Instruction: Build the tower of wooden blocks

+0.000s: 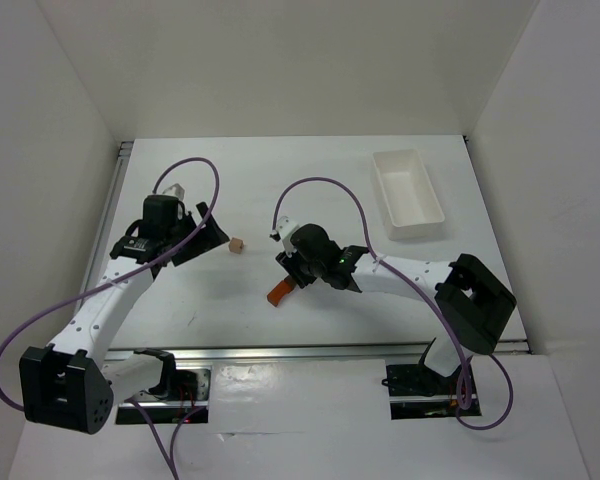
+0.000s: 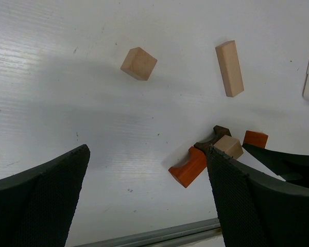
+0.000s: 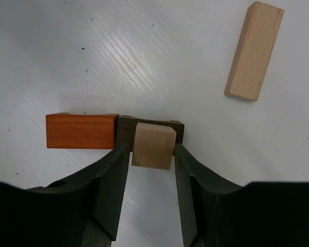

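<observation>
An orange-red block [image 3: 81,130] and a dark brown arched block [image 3: 124,128] lie end to end on the table. A pale tan cube [image 3: 153,146] sits on the dark block. My right gripper [image 3: 152,150] is down over it, its fingers [image 3: 113,175] close on both sides of the cube. From above, the right gripper [image 1: 295,265] covers that stack; only the orange-red block [image 1: 278,293] shows. My left gripper [image 2: 147,154] is open and empty, left of the stack [image 2: 216,141]. A second tan cube [image 2: 139,63] and a long tan bar [image 2: 229,68] lie loose. Another orange-red piece [image 2: 255,138] lies to the right of the stack.
A white plastic tray [image 1: 408,192] stands at the back right. The loose tan cube [image 1: 237,244] lies just right of the left gripper [image 1: 205,235]. A metal rail [image 1: 310,350] runs along the table's near edge. White walls close in on three sides.
</observation>
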Action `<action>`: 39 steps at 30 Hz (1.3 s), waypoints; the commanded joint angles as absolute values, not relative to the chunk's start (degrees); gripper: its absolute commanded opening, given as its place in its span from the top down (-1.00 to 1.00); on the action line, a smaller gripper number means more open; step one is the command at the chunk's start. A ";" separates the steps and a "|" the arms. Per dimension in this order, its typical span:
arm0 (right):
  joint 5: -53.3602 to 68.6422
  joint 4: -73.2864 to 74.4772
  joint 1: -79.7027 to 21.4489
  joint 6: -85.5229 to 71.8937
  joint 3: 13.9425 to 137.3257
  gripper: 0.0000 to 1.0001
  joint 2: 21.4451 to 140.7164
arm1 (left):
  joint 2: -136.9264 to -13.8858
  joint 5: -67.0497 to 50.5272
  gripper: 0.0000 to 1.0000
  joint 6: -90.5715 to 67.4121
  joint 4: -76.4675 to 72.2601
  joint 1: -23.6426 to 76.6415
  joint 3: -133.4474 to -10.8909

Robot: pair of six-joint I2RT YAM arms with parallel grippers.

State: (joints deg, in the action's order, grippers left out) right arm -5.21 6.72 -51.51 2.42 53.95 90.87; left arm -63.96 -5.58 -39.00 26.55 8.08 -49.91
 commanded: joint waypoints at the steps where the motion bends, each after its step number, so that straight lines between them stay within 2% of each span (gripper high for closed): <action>1: -5.80 4.83 -52.12 2.11 53.79 0.04 90.17 | -63.90 -4.83 -0.98 -37.88 25.84 8.26 -51.94; 8: -6.33 4.83 -52.12 3.16 54.32 0.07 90.18 | -63.90 -4.83 -0.98 -37.35 25.84 8.79 -51.94; 12: -5.71 4.31 -52.12 3.69 54.32 0.16 90.18 | -63.90 -4.83 -0.98 -37.35 25.84 8.79 -51.94; 27: -5.71 4.31 -52.12 4.22 54.32 0.19 90.18 | -65.65 -7.11 -0.98 -36.21 25.22 8.79 -52.47; 31: -4.40 4.31 -52.65 4.22 54.32 0.07 86.58 | -69.51 -9.66 -0.98 -33.58 23.20 8.79 -53.70; 32: -4.39 4.31 -52.65 4.91 54.32 -0.10 84.66 | -70.74 -10.19 -0.98 -32.79 22.42 8.79 -54.40; 39: -1.67 1.76 -52.65 6.24 53.70 -0.50 76.31 | -83.90 -19.86 -0.98 -23.05 18.81 8.79 -58.09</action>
